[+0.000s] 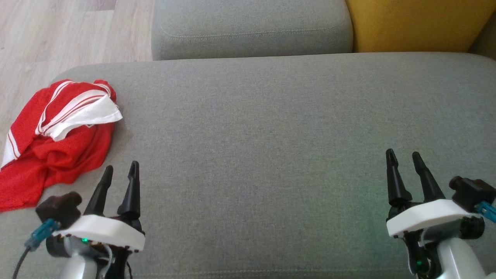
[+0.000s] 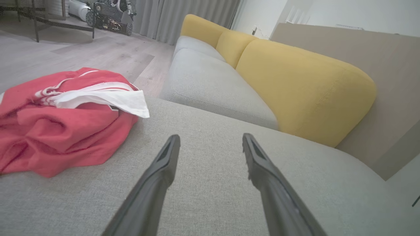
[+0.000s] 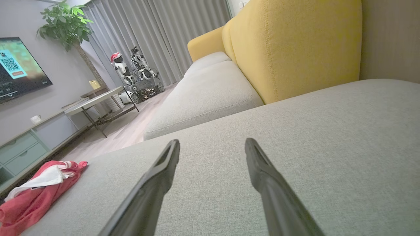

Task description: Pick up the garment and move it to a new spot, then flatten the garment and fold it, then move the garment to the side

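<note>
Progress: none yet. Found garment (image 1: 58, 135) heaped at left edge of sofa cushion (image 1: 271, 135), neither lifted, flattened nor folded. Saw left claw (image 1: 122, 166) spread and empty just beside it, right claw (image 1: 403, 152) likewise spread and empty near right edge. Judged every step outstanding.

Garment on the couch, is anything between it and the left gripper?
Nothing visible. The garment lies crumpled at the left edge of the cushion, just ahead and left of the open left gripper, with bare fabric between them.
</note>
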{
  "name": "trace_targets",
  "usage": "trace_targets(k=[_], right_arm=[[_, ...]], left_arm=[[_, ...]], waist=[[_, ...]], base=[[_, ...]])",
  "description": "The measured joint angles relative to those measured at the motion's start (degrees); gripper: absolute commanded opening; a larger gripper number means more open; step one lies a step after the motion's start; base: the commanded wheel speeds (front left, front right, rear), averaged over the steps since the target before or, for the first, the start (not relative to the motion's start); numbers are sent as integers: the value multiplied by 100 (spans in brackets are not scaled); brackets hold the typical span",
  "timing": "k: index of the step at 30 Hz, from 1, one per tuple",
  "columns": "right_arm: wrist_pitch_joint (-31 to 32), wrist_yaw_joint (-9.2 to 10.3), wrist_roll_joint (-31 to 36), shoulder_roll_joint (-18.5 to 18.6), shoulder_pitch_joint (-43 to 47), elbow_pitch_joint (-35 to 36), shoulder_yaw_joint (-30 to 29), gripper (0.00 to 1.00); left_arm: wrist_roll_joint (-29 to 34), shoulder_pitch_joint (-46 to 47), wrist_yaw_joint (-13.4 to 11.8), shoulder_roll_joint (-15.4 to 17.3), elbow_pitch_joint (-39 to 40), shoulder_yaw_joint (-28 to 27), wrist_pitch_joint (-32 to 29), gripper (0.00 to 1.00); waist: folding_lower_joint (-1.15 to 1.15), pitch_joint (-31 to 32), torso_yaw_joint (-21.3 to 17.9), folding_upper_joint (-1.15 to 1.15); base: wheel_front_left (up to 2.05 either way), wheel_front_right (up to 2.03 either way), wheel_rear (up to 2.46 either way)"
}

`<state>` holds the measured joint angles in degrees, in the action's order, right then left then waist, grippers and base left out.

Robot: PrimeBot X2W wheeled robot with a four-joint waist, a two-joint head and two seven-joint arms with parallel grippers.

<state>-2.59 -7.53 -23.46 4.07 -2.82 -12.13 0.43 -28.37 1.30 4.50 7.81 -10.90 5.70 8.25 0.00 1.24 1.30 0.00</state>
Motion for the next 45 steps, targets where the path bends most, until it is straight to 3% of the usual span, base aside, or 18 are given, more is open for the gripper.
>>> trace_targets(k=[26, 38, 45], right_arm=[[-249, 0, 1737, -121, 3, -68, 35, 100], [-404, 0, 1982, -133, 11, -98, -63, 100], [-399, 0, 1833, -133, 12, -154, -59, 100]], left_arm=[[1619, 69, -207, 145, -437, 299, 405, 100], [2135, 155, -259, 181, -459, 332, 535, 100], [2113, 155, -299, 186, -459, 332, 536, 100]], waist=[[0, -34, 27, 0], [0, -40, 26, 0], [0, -55, 22, 0]], base=[[0, 0, 0], [0, 0, 0], [0, 0, 0]])
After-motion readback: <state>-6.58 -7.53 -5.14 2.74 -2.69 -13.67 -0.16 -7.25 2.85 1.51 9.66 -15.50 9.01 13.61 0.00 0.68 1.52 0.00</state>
